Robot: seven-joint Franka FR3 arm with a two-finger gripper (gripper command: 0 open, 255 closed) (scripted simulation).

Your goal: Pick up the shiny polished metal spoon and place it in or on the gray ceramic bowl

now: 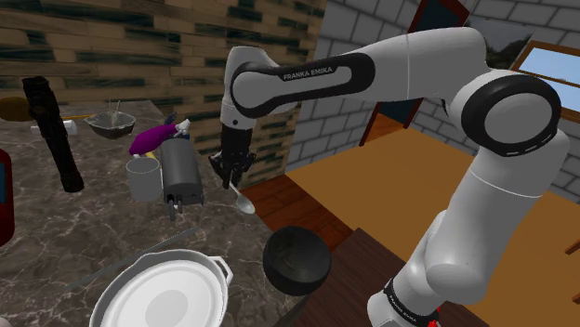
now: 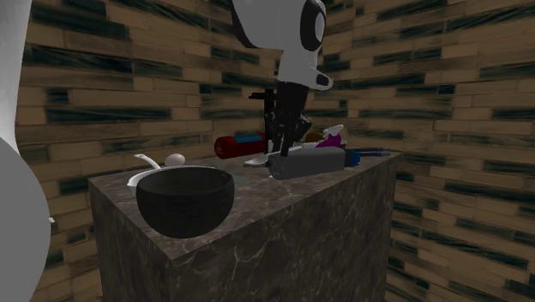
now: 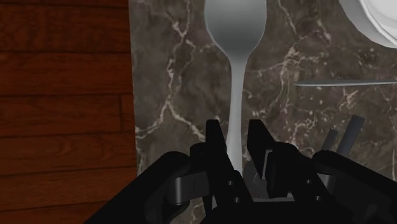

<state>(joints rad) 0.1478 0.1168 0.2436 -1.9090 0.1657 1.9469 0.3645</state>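
In the shoulder view, at the frame's centre, the black gripper (image 1: 230,175) is open around the handle of the silvery spoon (image 1: 243,201). The spoon's rounded end rests below it, on the marble counter (image 1: 56,241). The dark bowl (image 1: 296,260) sits lower and right of centre, beside a white pan (image 1: 163,295).

In the second exterior view, the bowl (image 2: 184,202) stands at lower left. The gripper (image 2: 281,146) and spoon (image 2: 257,160) are at centre, behind it.

In the wrist view, the gripper (image 3: 234,133) has both fingers (image 3: 215,137) open on either side of the spoon (image 3: 235,38) handle.
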